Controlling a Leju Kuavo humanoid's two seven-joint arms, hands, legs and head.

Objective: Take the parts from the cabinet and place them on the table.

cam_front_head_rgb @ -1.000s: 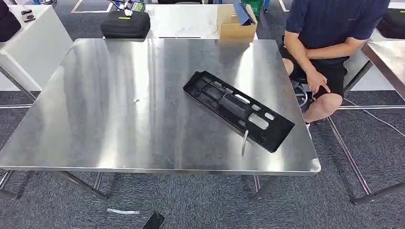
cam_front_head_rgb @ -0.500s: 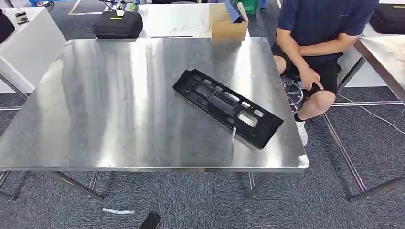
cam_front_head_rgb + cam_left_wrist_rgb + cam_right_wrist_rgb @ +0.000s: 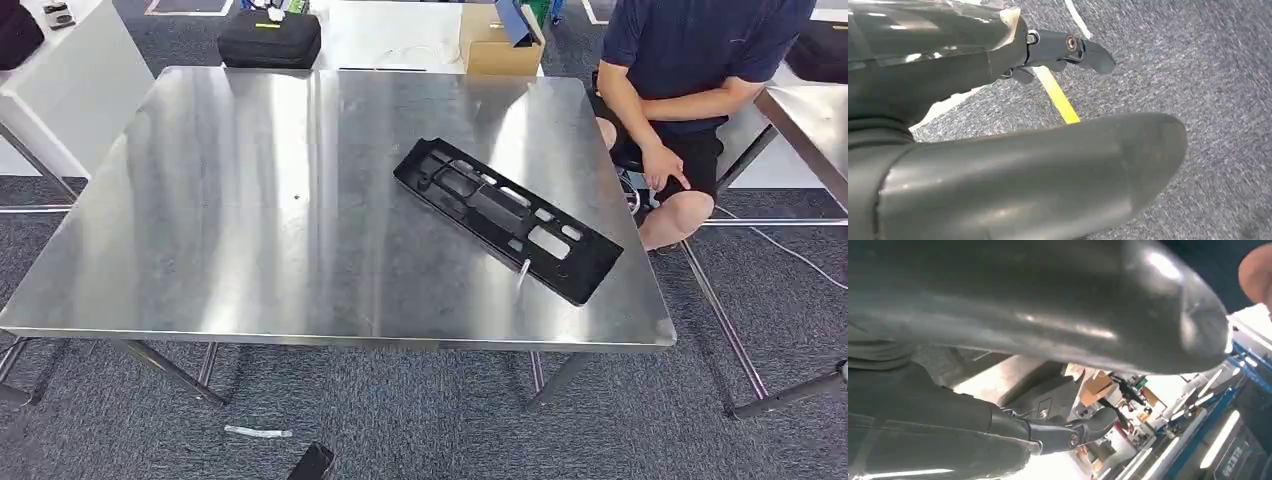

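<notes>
Although the whole head view has shifted over the last second, that is the camera moving, not the things: the steel bench (image 3: 250, 200) and the long black part (image 3: 505, 218) on it keep the same relation. The part lies flat, slantwise, on the bench's right half, one end near the front right edge, with a seated person (image 3: 690, 90) just beyond that side. So one part appears delivered, and the robot likely needs the cabinet again. The left hand (image 3: 998, 150) hangs over grey carpet, fingers apart and holding nothing. The right hand (image 3: 1038, 380) also grips nothing, fingers extended.
</notes>
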